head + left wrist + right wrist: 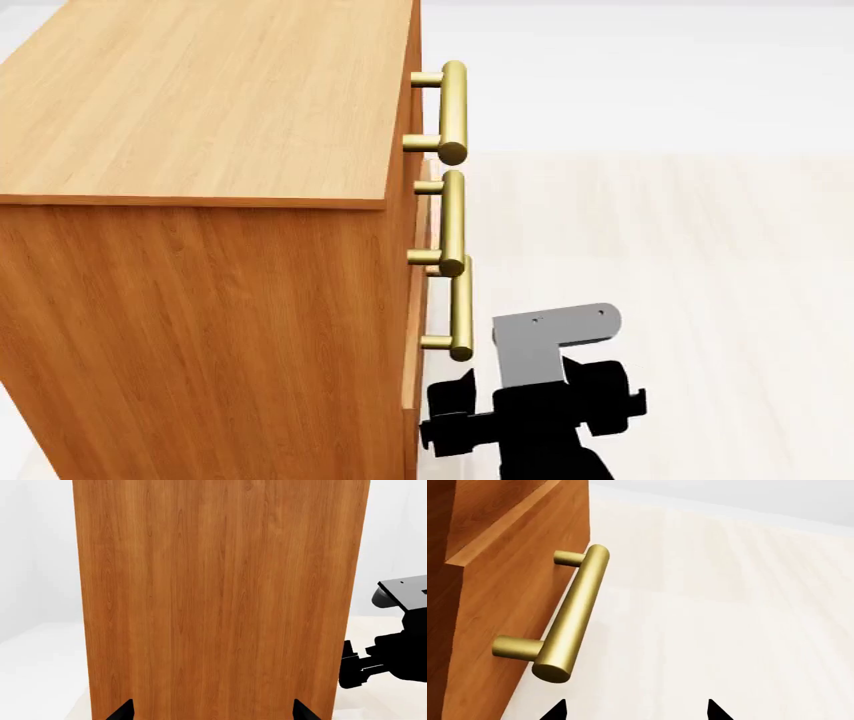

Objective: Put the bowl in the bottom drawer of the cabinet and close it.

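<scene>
My right tool (635,711) gapes wide and empty near the bottom drawer's handle (570,615); my left tool (212,711) spread, empty, facing the cabinet (220,600).

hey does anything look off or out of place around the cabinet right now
Nothing looks damaged or spilled. The cabinet stands upright. Its bottom drawer juts slightly proud of the drawer above. No bowl shows in any view.

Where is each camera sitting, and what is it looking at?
Head view: up high, looking down the cabinet side and its three handles, right gripper below.
Left wrist view: on the left arm, facing the cabinet's plain side; its fingers peek in, and the right arm too.
Right wrist view: on the right arm, facing the bottom drawer's handle; fingers apart.
Shared: all show the cabinet.
</scene>
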Robot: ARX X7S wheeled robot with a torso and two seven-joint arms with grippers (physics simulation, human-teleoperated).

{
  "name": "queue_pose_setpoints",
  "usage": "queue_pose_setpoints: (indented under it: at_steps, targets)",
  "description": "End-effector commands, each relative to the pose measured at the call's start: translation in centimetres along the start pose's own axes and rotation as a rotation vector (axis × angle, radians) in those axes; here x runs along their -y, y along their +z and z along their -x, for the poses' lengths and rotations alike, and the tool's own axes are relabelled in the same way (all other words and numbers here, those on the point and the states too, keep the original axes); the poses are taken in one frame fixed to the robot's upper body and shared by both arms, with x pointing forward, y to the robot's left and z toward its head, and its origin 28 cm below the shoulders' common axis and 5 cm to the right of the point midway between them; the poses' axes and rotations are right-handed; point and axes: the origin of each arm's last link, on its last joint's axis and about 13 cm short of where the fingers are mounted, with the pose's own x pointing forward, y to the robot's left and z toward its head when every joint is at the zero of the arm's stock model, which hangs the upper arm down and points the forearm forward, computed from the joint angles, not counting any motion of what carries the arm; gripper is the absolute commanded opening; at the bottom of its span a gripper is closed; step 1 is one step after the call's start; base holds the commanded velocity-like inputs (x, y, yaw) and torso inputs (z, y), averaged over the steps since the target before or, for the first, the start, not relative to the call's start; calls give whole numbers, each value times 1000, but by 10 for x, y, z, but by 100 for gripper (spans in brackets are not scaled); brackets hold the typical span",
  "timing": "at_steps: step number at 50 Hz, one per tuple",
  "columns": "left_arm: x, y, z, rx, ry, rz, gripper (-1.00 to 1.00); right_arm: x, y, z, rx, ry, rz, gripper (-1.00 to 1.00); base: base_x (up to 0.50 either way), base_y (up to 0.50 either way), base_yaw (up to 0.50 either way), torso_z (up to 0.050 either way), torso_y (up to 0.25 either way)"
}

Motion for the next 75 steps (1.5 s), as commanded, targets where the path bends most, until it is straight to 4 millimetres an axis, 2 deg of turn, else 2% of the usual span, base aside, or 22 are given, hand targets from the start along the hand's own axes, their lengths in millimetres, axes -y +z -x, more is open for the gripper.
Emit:
queue_pose_setpoints:
  at_steps: [1,20,24,28,29,35,45,59,75]
  targets:
    - [0,2,0,1,1,1,100,-7,0,-6,-7,18,4,100,0,0,0,0,0]
    - [0,-1,0,2,2,2,100,-12,-2,-7,-4,99,21,100,0,0,0,0,0]
    - [0,-2,0,2,3,1,100,-12,-1,-4,-11,168,10,100,0,0,0,0,0]
    - [0,-1,0,2,3,0,100,-11,-2,-4,2,159,29,100,0,0,0,0,0]
    - [0,-1,0,2,3,-1,100,-12,-1,-2,-13,211,10,100,0,0,0,0,0]
    - [0,-2,0,2,3,-1,100,-9,-4,-2,0,158,24,100,0,0,0,0,0]
    - [-1,-1,0,-1,11,-2,100,10,-7,8,23,10,32,100,0,0,0,0,0]
    - [0,1,2,-2,14,-13,100,38,-9,17,36,-106,8,100,0,0,0,0,0]
    - [1,8,2,-3,14,-38,100,61,-2,48,91,-232,0,100,0,0,0,0,0]
